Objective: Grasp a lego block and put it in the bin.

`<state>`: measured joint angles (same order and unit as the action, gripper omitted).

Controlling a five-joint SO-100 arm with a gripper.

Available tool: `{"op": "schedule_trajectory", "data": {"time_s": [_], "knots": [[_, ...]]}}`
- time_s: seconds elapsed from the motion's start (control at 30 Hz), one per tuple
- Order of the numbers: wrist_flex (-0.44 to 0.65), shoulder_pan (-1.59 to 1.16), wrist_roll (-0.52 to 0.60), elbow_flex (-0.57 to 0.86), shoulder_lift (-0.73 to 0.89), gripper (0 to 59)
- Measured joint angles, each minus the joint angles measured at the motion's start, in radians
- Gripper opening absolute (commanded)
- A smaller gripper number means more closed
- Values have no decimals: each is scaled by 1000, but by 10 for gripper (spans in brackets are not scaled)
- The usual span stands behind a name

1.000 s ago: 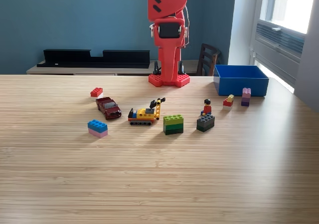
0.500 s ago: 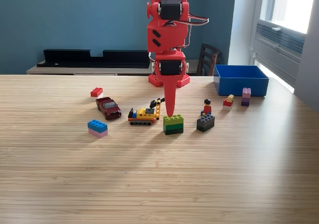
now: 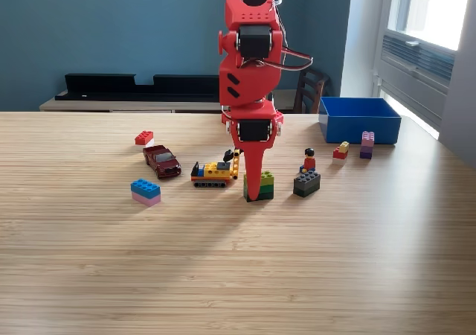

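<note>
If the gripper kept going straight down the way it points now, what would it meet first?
Most likely the table top: the gripper points down at the green block stack's left part, its tip already low by the stack's base in the exterior view, though depth is unclear from one view.

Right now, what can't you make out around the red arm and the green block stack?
- Exterior view: red gripper covers the green brick stack's left half; jaws open or shut unclear.
- Shallow blue plastic bin: front wall hides its floor.
- Arm's top: cut off by frame edge.

No words, labels, brand marks or numbers can be read anywhere; the toys, blocks and arm show only plain colours.
</note>
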<state>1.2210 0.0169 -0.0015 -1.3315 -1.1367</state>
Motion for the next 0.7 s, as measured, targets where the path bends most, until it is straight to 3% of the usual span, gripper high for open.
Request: {"op": "schedule_trajectory", "data": {"time_s": [0.07, 0.17, 0.7], "knots": [[0, -14, 3, 12, 15, 42], [0, -28, 14, 21, 25, 1], [-48, -26, 91, 6, 25, 0]]}}
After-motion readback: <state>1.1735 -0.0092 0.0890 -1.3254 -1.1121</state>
